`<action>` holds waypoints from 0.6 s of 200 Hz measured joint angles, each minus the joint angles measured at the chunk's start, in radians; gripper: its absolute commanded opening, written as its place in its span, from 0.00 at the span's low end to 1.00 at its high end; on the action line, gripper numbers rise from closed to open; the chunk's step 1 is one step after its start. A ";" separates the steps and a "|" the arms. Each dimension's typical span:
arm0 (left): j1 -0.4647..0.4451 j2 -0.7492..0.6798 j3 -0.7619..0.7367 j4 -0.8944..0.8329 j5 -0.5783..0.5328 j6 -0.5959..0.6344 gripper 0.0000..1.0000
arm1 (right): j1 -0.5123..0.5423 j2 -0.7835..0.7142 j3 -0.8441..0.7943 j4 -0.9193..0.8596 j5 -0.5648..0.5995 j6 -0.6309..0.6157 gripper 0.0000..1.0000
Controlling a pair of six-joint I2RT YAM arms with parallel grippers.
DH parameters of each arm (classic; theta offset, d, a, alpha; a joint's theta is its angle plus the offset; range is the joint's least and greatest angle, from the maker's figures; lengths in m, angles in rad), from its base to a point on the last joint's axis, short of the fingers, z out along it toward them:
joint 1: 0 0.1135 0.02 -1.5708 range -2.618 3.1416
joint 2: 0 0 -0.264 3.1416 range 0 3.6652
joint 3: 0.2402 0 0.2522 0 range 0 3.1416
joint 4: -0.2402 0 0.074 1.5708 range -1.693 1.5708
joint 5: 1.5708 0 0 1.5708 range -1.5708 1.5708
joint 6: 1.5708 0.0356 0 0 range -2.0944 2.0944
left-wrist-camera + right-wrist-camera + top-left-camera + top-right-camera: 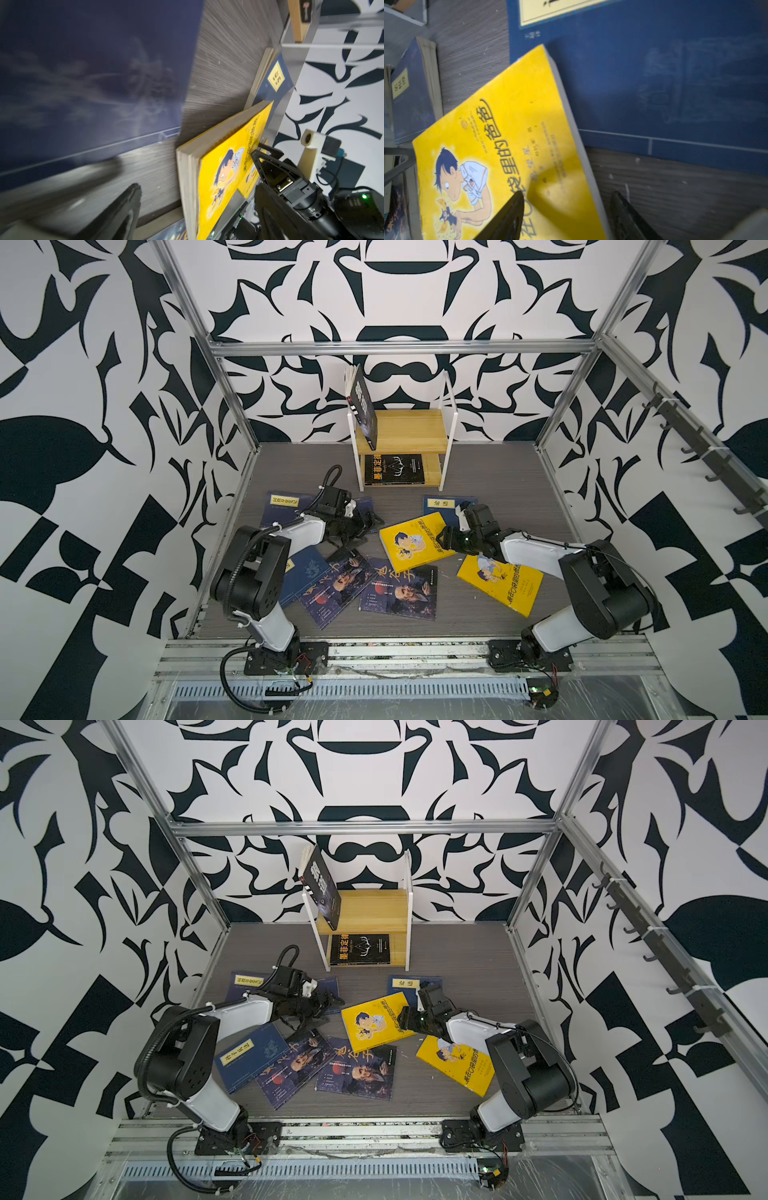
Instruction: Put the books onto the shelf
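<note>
The shelf (409,429) (374,907) stands at the back; one black book (362,406) leans on its upper board and another (395,468) lies on the lower one. Other books lie scattered on the table. A yellow cartoon book (409,541) (370,1021) (220,166) (508,124) lies mid-table, partly on a navy book (440,506) (654,83). My right gripper (442,535) (566,193) is open astride its right edge, one finger over the cover, one beside it. My left gripper (370,520) (196,187) is open at its left edge, above another navy book (93,72).
A second yellow book (503,585) lies under my right arm. Two portrait-cover books (336,589) (401,589) and a navy one (303,572) lie at the front, another navy one (282,506) at the left. Metal frame posts and patterned walls close in the table.
</note>
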 measured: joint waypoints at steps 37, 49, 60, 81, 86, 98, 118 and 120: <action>-0.019 0.061 0.027 -0.013 0.011 -0.003 0.86 | 0.053 0.022 0.018 0.013 0.004 0.020 0.68; -0.018 0.063 0.020 -0.011 0.014 -0.013 0.81 | 0.076 0.026 0.019 0.016 0.004 0.023 0.68; -0.018 0.064 0.019 -0.014 0.012 -0.014 0.80 | 0.091 0.029 0.021 0.018 0.006 0.027 0.68; -0.018 0.071 0.019 -0.012 0.017 -0.017 0.77 | 0.109 0.031 0.021 0.027 0.015 0.042 0.68; -0.016 0.074 0.020 -0.011 0.021 -0.019 0.75 | 0.109 0.031 0.021 0.028 0.016 0.045 0.68; -0.010 0.084 0.026 -0.013 0.033 -0.023 0.73 | 0.109 0.031 0.021 0.029 0.018 0.051 0.68; -0.006 0.099 0.045 -0.021 0.041 -0.017 0.71 | 0.114 0.031 0.021 0.031 0.028 0.061 0.67; -0.006 0.100 0.045 -0.020 0.042 -0.017 0.71 | 0.114 0.031 0.021 0.031 0.029 0.061 0.67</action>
